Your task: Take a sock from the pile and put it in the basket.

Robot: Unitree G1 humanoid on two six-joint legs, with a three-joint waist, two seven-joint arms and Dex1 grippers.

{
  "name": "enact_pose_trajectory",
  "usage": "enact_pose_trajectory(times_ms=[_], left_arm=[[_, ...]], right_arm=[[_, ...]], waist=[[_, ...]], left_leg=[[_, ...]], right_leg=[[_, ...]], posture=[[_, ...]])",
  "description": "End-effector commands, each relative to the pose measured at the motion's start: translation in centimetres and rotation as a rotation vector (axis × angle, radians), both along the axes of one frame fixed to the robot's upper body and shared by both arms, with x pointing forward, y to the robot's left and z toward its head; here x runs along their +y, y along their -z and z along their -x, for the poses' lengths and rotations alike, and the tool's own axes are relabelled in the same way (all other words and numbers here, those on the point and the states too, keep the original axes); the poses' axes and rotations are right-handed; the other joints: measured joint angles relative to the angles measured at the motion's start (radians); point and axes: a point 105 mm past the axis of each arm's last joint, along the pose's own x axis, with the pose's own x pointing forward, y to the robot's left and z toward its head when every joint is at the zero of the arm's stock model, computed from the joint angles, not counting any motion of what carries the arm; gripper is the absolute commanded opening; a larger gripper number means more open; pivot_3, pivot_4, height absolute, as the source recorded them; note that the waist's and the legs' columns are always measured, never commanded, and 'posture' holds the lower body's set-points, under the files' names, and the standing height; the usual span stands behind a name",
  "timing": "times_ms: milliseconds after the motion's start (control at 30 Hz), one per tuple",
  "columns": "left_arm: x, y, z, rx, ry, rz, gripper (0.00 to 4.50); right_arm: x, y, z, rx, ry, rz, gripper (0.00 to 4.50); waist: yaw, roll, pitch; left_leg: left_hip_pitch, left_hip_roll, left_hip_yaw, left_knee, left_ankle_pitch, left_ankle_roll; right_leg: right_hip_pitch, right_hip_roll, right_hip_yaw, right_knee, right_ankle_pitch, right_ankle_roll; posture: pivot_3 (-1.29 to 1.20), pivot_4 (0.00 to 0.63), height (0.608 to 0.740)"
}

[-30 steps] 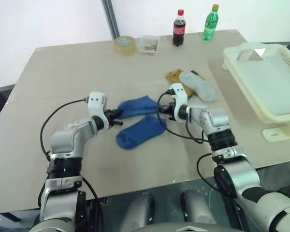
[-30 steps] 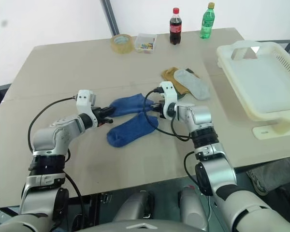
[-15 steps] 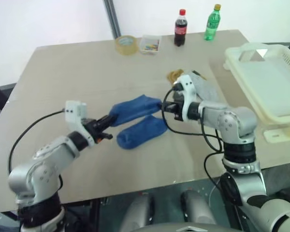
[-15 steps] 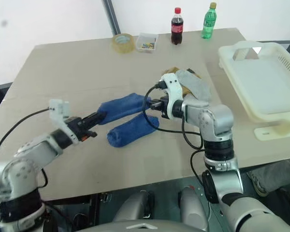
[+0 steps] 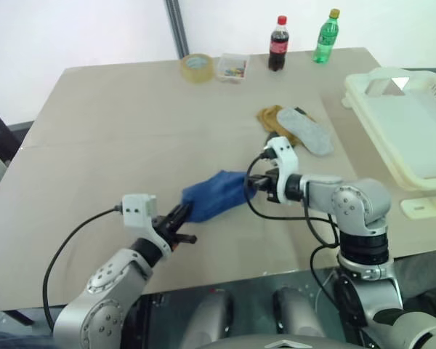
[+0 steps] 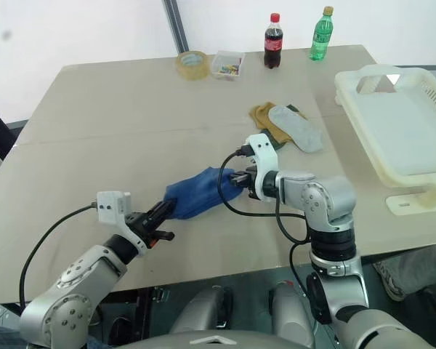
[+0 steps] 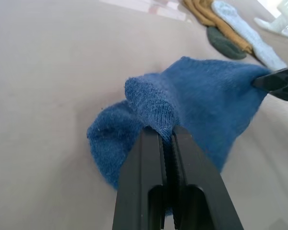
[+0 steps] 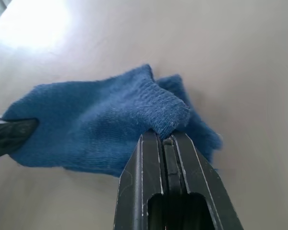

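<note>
Now blue sock [image 5: 212,196] stretched between both grippers, low over tan table [image 5: 116,145], toward near edge. Left gripper [image 7: 166,139] clamped narrow on one end of sock; right gripper [image 8: 165,140] pinched tight on other end. Second blue layer hangs under held part; cannot tell if separate sock. Rest of pile [image 5: 296,128], yellow and grey socks, lies beyond right gripper. Cream basket [image 5: 414,156] at table's right edge, well apart from sock. Tape roll [image 5: 195,67], two bottles [image 5: 279,43] along far edge.
</note>
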Motion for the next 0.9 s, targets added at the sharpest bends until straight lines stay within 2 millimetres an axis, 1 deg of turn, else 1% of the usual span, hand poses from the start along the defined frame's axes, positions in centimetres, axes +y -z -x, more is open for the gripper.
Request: enact_pose_trajectory(times_ms=[33, 200, 367, 433, 633, 733, 833, 900], left_arm=[[0.4, -0.5, -0.8, -0.047, -0.006, -0.028, 0.03], [0.5, -0.4, -1.6, -0.052, 0.005, -0.031, 0.03], [-0.4, 1.1, -1.3, 0.007, 0.056, -0.040, 0.03], [-0.7, 1.3, -1.2, 0.013, 0.066, -0.035, 0.03], [-0.8, 1.5, -1.5, 0.009, 0.076, -0.050, 0.03], [-0.3, 1.3, -1.9, 0.000, 0.057, -0.052, 0.03], [-0.6, 1.7, -1.5, 0.019, 0.074, -0.057, 0.03], [-0.9, 2.1, -1.1, 0.032, 0.094, -0.068, 0.00]], right_arm=[[0.1, -0.8, 0.3, -0.044, 0.003, -0.008, 0.00], [-0.7, -0.4, 0.2, -0.053, 0.034, 0.021, 0.00], [-1.5, -0.6, -0.3, -0.069, 0.063, 0.039, 0.00], [-1.6, -0.6, -0.3, -0.072, 0.064, 0.043, 0.00], [-1.2, -0.1, -0.4, -0.068, 0.052, 0.054, 0.00], [-0.9, 0.1, -0.5, -0.064, 0.046, 0.053, 0.00], [-0.9, 0.4, -0.5, -0.060, 0.038, 0.061, 0.00], [-0.9, 0.6, -0.4, -0.060, 0.027, 0.071, 0.58]], waist=[[-0.001, 0.000, 0.000], [0.001, 0.000, 0.000], [-0.002, 0.000, 0.000], [-0.003, 0.000, 0.000], [-0.002, 0.000, 0.000], [-0.001, 0.000, 0.000], [-0.002, 0.000, 0.000], [-0.002, 0.000, 0.000]], left_leg=[[0.000, 0.000, 0.000, 0.000, 0.000, 0.000], [0.000, -0.001, 0.000, 0.000, 0.000, 0.000], [0.000, 0.000, 0.000, 0.000, 0.000, 0.000], [0.000, 0.000, 0.000, 0.000, 0.000, 0.000], [0.000, 0.000, 0.000, 0.000, 0.000, 0.000], [0.000, 0.000, 0.000, 0.000, 0.000, 0.000], [0.000, 0.000, 0.000, 0.000, 0.000, 0.000], [0.000, 0.000, 0.000, 0.000, 0.000, 0.000]], right_leg=[[0.000, 0.000, 0.000, 0.000, 0.000, 0.000], [0.000, 0.000, 0.000, -0.001, 0.000, 0.000], [0.000, 0.000, 0.000, -0.001, 0.000, 0.000], [0.000, 0.000, 0.000, 0.000, 0.000, 0.000], [0.000, 0.000, 0.000, -0.001, 0.000, 0.000], [0.000, 0.000, 0.000, -0.001, 0.000, 0.000], [0.000, 0.000, 0.000, -0.001, 0.000, 0.000], [0.000, 0.000, 0.000, -0.001, 0.000, 0.000]], posture=[[0.00, 0.150, 0.740], [0.00, 0.150, 0.740], [0.00, 0.150, 0.740], [0.00, 0.150, 0.740], [0.00, 0.150, 0.740], [0.00, 0.150, 0.740], [0.00, 0.150, 0.740], [0.00, 0.150, 0.740]])
